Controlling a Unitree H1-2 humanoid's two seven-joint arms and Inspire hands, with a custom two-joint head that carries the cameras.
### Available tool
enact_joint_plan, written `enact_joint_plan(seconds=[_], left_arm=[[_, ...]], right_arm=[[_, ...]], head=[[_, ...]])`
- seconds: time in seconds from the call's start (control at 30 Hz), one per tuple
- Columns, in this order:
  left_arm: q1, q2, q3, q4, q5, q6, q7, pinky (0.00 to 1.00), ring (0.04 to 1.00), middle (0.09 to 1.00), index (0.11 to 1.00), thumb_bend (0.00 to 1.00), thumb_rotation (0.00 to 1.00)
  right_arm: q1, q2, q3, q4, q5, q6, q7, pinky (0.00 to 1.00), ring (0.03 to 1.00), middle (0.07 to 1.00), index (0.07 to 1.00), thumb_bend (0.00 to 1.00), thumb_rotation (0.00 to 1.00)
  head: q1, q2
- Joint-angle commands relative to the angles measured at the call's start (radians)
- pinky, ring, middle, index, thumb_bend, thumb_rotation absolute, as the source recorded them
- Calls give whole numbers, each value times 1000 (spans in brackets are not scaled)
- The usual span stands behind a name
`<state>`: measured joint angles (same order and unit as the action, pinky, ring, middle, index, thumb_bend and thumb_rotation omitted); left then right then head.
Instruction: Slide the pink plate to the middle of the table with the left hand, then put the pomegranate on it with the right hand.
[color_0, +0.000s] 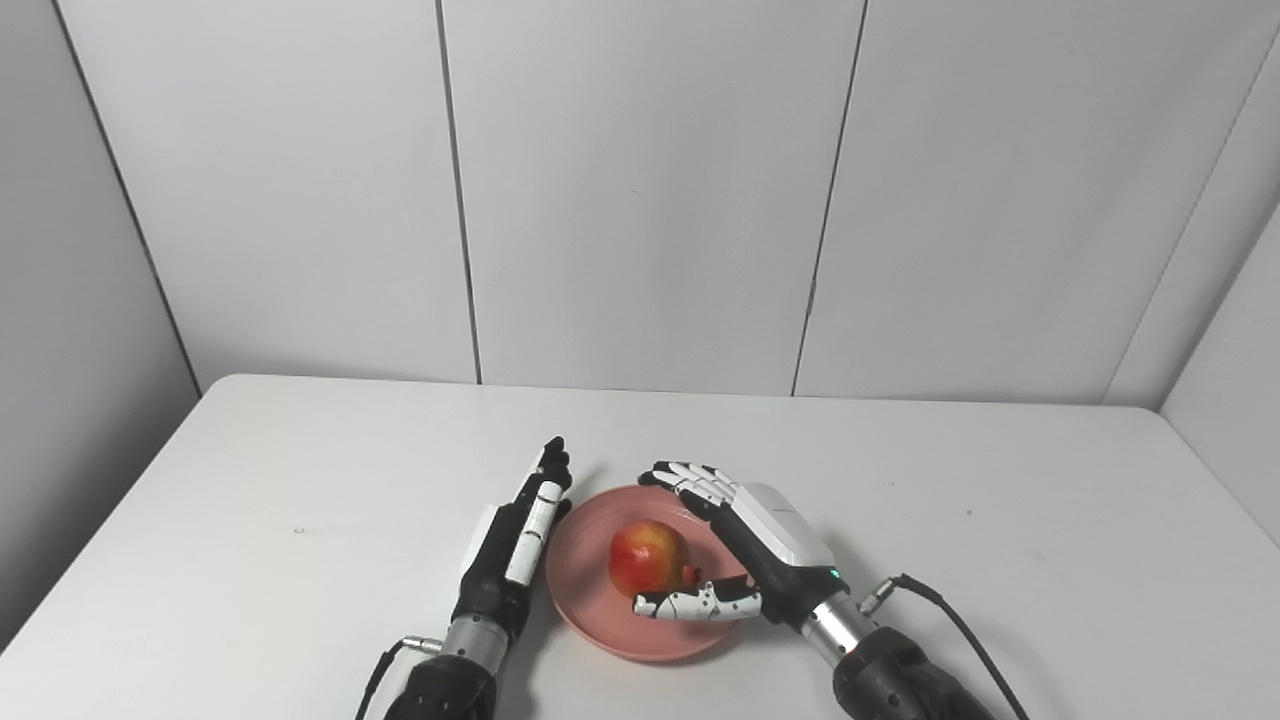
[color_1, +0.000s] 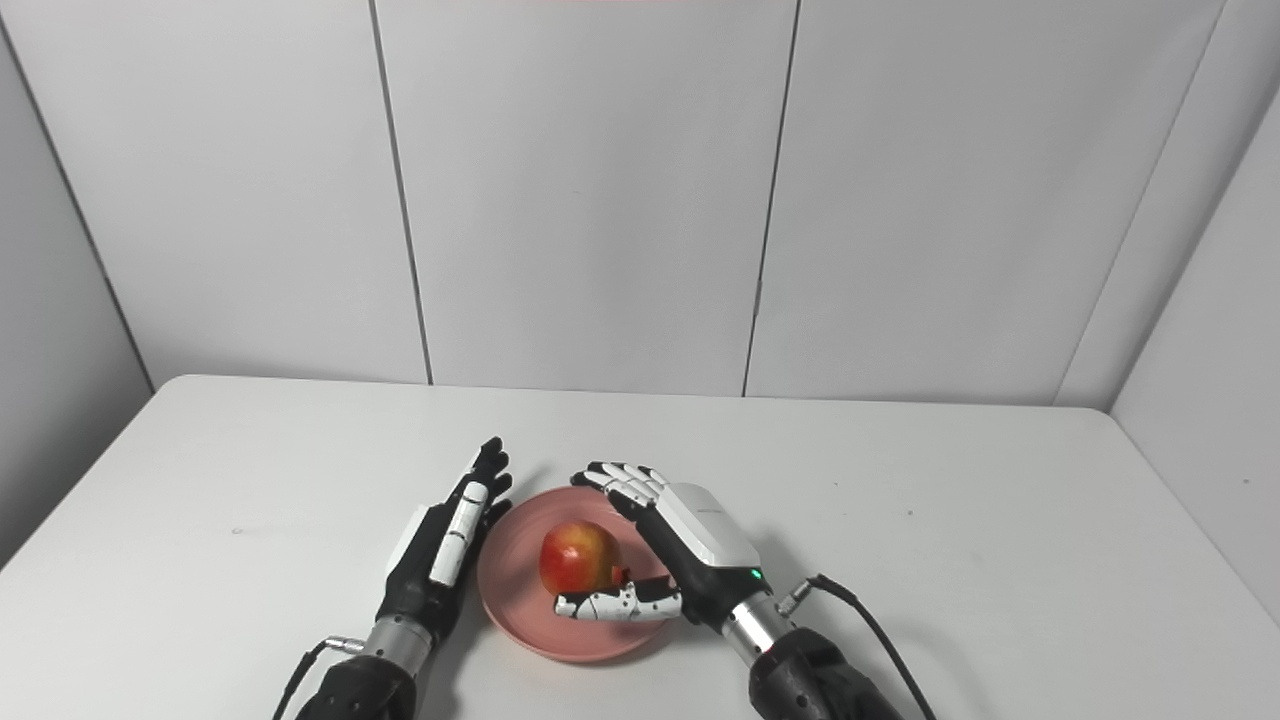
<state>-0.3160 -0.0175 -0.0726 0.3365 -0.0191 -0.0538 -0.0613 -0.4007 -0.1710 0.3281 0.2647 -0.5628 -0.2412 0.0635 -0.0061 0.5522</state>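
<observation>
left eye view: right hand cupped open beside pomegranate.

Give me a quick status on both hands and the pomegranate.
Left hand open beside pink plate. Right hand open around pomegranate, contact unclear. Pomegranate sits on plate. Nothing in the way.

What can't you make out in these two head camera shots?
- Pomegranate: its lower edge is partly hidden behind the right hand's thumb in both views.
- Pink plate: right rim covered by that hand.
- Left hand: seen edge-on, so its palm is hidden; contact with the plate is unclear.
</observation>
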Motion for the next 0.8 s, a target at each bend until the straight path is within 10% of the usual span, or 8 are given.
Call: enact_joint_plan(seconds=[0.0, 0.77], left_arm=[[-9, -15, -11, 5, -3, 2, -18, 936, 971, 983, 970, 515, 1000], [-6, 16, 32, 21, -2, -53, 14, 917, 942, 967, 960, 547, 1000]], right_arm=[[-17, -1, -27, -50, 38, -38, -27, 991, 990, 988, 938, 634, 662], [66, 61, -219, -28, 321, -2, -70, 998, 1000, 1000, 1000, 609, 951]], head=[[1, 1], [-20, 10]])
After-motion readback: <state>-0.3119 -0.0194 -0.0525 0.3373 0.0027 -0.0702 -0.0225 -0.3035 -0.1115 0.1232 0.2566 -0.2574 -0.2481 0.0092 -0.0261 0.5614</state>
